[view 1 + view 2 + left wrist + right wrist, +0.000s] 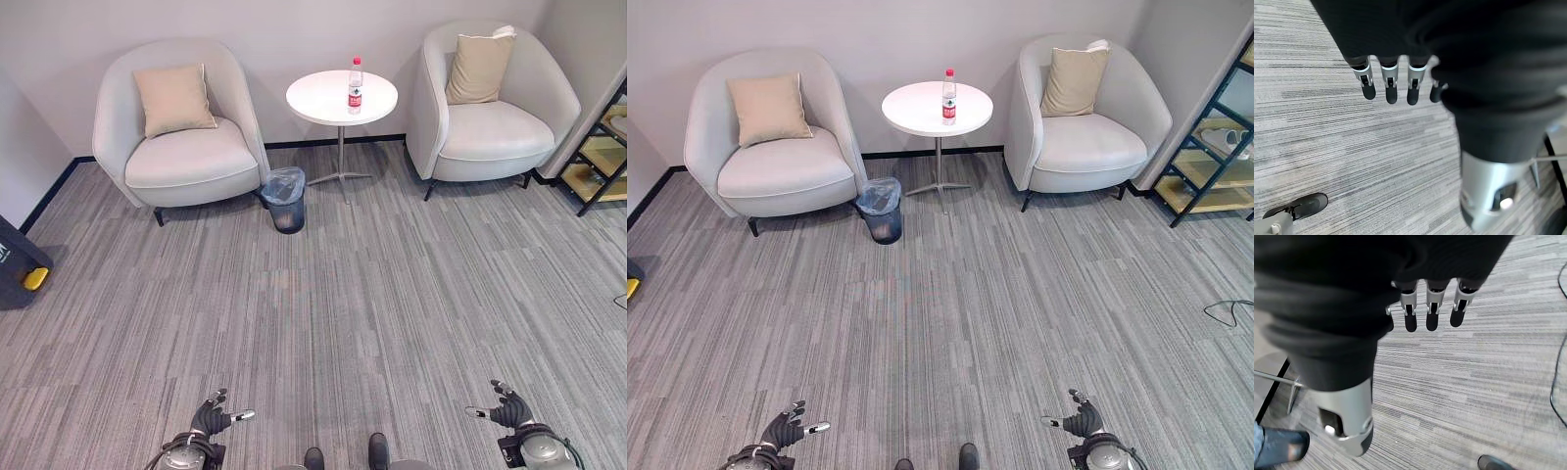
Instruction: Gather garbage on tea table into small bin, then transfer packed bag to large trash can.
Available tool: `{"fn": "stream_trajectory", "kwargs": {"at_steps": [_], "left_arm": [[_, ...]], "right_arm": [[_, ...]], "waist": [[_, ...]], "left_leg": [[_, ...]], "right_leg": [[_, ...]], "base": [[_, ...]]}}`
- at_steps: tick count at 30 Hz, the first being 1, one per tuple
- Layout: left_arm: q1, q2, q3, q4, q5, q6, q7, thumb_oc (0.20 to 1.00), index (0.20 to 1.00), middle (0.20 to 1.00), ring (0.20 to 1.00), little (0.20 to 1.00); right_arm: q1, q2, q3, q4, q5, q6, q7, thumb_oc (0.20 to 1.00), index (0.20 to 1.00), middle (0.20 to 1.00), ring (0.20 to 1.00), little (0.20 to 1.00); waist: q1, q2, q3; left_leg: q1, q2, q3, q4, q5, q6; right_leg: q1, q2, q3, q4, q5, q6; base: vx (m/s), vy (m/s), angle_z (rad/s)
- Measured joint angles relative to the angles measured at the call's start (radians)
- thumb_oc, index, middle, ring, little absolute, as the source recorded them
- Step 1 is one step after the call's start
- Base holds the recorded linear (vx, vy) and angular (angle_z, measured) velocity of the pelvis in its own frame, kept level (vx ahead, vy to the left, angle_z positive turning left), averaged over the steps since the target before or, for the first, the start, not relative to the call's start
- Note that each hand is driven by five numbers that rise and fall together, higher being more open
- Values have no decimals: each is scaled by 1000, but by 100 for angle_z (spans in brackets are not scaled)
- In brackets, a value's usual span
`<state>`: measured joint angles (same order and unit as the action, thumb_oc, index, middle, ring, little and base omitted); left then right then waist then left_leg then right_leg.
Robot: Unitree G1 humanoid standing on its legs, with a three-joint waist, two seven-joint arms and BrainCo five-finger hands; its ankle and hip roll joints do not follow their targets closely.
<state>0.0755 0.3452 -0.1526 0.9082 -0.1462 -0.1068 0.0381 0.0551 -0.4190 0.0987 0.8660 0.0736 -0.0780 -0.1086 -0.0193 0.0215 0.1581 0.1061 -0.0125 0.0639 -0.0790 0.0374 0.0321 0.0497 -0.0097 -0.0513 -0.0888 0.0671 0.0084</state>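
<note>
Left hand (1400, 73): dark ribbed cover over back and wrist, silver fingers (1390, 85) in a row with glossy dark tips, pale bands below the tips. Silver-grey thumb (1488, 196) with a dark recess and a small bright spot. Right hand (1415, 298): same dark ribbed cover, silver fingers with dark tips, silver-grey thumb (1349, 418) with a dark recess.

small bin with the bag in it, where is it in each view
Left eye view: small bin on the carpet, upper middle, between the left armchair and the round table's foot.
Right eye view: same spot, shifted left, upper left of centre.
Left wrist view: carpet past the left hand.
Right wrist view: carpet past the right hand.
Shared landmark: the bottle on the table.
</note>
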Motion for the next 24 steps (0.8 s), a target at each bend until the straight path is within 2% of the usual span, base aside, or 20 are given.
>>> {"fn": "stream_trajectory", "kwargs": {"at_steps": [5, 13, 17, 18, 19, 21, 22, 23, 24], "left_arm": [[1, -5, 1, -3, -32, 6, 4, 1000, 1000, 1000, 1000, 1000], [11, -5, 21, -74, -80, 12, 13, 1000, 1000, 1000, 1000, 1000], [1, -9, 49, -86, -117, 11, 29, 1000, 1000, 1000, 1000, 1000], [-10, -10, 47, -92, -117, 11, 31, 1000, 1000, 1000, 1000, 1000], [-18, -9, 47, -100, -117, 11, 34, 1000, 1000, 1000, 1000, 1000], [-23, -9, 47, -102, -118, 10, 40, 1000, 1000, 1000, 1000, 1000], [-24, -10, 47, -103, -117, 10, 40, 1000, 1000, 1000, 1000, 1000], [-22, -12, 47, -103, -118, 10, 40, 1000, 1000, 1000, 1000, 1000], [-20, -12, 47, -99, -118, 12, 40, 1000, 1000, 1000, 1000, 1000]], "right_arm": [[-3, 58, -34, 31, 105, 2, -8, 1000, 1000, 1000, 1000, 1000], [-28, 60, -34, 30, 127, 2, -20, 1000, 1000, 1000, 1000, 1000], [-55, 61, -33, 29, 143, 4, -22, 1000, 1000, 1000, 1000, 1000], [-60, 62, -32, 29, 143, 6, -22, 1000, 1000, 1000, 1000, 1000], [-93, 61, -31, 26, 142, 14, -21, 1000, 1000, 1000, 1000, 1000], [-100, 62, -30, 5, 142, 19, -21, 1000, 1000, 1000, 1000, 1000], [-94, 64, -30, -4, 142, 21, -21, 1000, 1000, 1000, 1000, 1000], [-87, 64, -29, -8, 142, 22, -21, 1000, 1000, 1000, 1000, 1000], [-83, 67, -28, -17, 142, 22, -21, 1000, 1000, 1000, 1000, 1000]], "waist": [[2, 0, 0], [7, -10, 15], [21, -9, 38], [20, -9, 49], [21, 4, 81], [18, 5, 96], [10, 4, 99], [10, -1, 100], [6, -10, 104]], "left_leg": [[-2, -1, 1, 0, 1, 2], [-70, -10, 6, 11, 3, 5], [-87, -13, 37, 18, 0, 16], [-89, -19, 36, 18, -11, 23], [-89, -8, 50, 18, -14, 29], [-84, -7, 62, 19, -26, 44], [-82, -13, 62, 23, -25, 50], [-73, -19, 63, 23, -31, 56], [-62, -29, 64, 18, -45, 56]], "right_leg": [[-4, -1, 1, 0, -2, -3], [-69, -8, 11, 6, 11, 6], [-95, -14, 32, 18, 17, 15], [-126, -13, 36, 77, 11, 14], [-212, -5, 20, 227, 2, 27], [-280, -19, 10, 353, -42, 75], [-296, -40, -16, 391, -80, 83], [-305, -57, -29, 414, -91, 85], [-345, -103, -61, 430, -105, 89]], "base": [[39, 51, 0], [23, 91, -3], [60, 115, -21], [142, 141, -27], [128, 104, -37], [151, 29, -18], [216, -3, 9], [332, -57, -5], [270, -60, -19]]}}
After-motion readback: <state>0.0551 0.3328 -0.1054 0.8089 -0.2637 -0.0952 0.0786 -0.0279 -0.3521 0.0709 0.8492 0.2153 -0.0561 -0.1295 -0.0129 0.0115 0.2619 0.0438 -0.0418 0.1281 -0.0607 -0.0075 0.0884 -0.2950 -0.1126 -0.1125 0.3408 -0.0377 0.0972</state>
